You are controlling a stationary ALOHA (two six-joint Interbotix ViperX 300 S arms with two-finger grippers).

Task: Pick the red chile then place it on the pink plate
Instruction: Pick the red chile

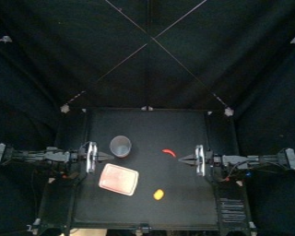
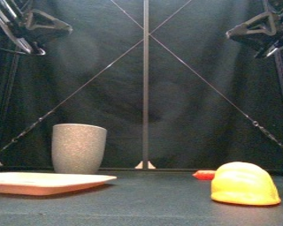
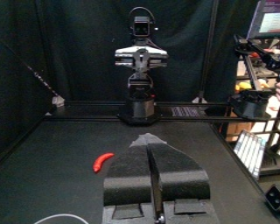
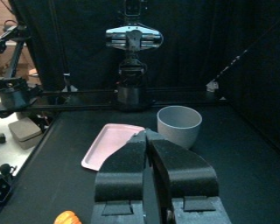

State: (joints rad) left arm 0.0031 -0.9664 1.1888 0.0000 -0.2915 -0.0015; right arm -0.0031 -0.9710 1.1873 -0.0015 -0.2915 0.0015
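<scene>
Plainly, nothing is being held yet; the left hand (image 3: 150,144) and the right hand (image 4: 150,142) are both sitting clenched on nothing, jaws pressed together, each parked at its own side of the surface (image 1: 175,124), at 9 and 3 o'clock, so the toys are lying open to a reach. The chile (image 1: 170,151) is lying loose right of centre, just at 9 o'clock of the right hand and well apart from the left one; I am judging the right arm best placed for the pick. The plate (image 1: 118,178) is lying flat at about 8 o'clock of the chile, bare, so the drop spot is waiting free; the cup (image 1: 121,145) is standing upright at the plate's 12 o'clock, near but apart; a yellow toy (image 1: 159,194) is lying at the plate's 4 o'clock.

The top view is giving the whole layout; the front view is hiding most of the chile behind the yellow toy, showing only a red tip, yet it alone is showing both arms hanging high above the surface. The left wrist view is showing the chile whole and curved, with clear surface around it, but no plate that I can make out; the right wrist view is showing plate, cup and a sliver of the yellow toy, but no chile. The jaws are needing to open before any descent; the cup is looking like the thing to steer clear of on the carry.
</scene>
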